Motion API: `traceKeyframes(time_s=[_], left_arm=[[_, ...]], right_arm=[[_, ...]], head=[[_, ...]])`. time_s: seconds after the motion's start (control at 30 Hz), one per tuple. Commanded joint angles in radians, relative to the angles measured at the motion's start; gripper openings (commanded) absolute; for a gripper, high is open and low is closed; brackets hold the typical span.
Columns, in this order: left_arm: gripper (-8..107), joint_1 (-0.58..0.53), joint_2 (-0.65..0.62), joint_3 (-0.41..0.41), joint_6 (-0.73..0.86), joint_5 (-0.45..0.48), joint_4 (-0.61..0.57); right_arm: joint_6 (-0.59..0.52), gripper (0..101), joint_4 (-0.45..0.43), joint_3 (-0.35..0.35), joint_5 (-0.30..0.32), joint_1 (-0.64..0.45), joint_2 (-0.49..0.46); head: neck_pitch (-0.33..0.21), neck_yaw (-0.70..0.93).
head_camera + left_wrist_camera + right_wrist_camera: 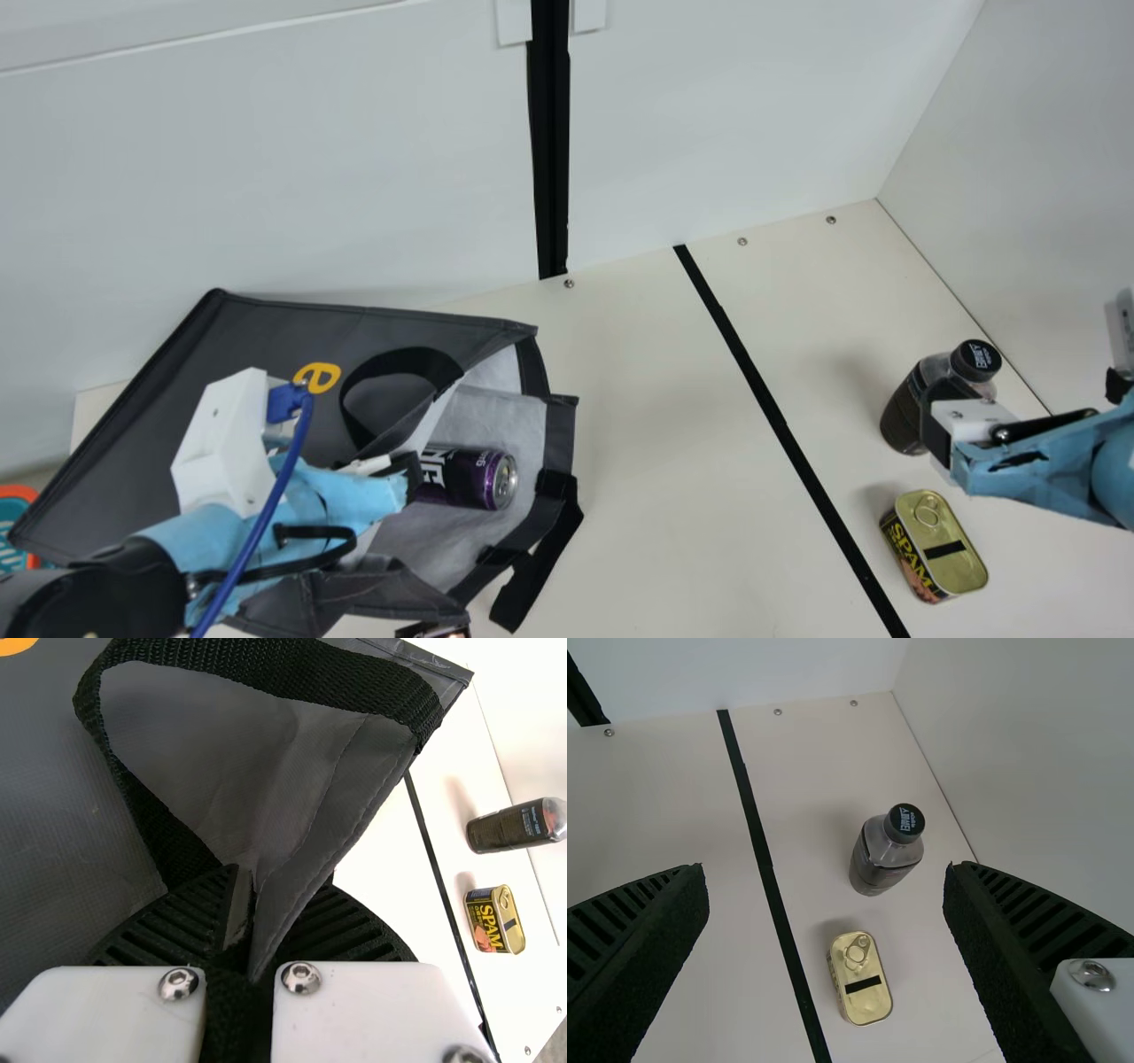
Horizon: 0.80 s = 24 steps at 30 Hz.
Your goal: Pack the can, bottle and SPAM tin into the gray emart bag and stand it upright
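The gray emart bag lies on its side at the main view's left, mouth facing right. Inside its mouth rests a purple-black can. My left gripper is at the mouth's upper edge; the left wrist view has the gripper shut on the bag's gray edge, beside the strap. The dark bottle stands at the right, partly behind my right gripper. In the right wrist view the gripper is open above the table, with the upright bottle and SPAM tin showing between its fingers.
A black tape line crosses the cream table between bag and bottle. White walls rise behind and at the right. An orange-rimmed teal object is at the far left, and a dark item at the bottom edge.
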Motion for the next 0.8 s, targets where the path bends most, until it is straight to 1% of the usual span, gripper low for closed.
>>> traceKeyframes(time_s=[0.0,0.27,0.77], left_arm=[[-8,0.0,0.0,0.0,0.0,0.0,0.0],[-8,0.0,0.0,0.0,0.0,0.0,0.0],[-8,0.0,0.0,0.0,0.0,0.0,0.0]], right_arm=[[0.001,95,0.0,0.0,0.0,0.0,0.003],[-0.014,95,0.002,-0.008,0.0,-0.01,0.027],[-0.094,95,0.03,-0.056,0.0,-0.091,0.114]], head=[[-0.023,-0.002],[-0.023,-0.002],[-0.023,-0.002]])
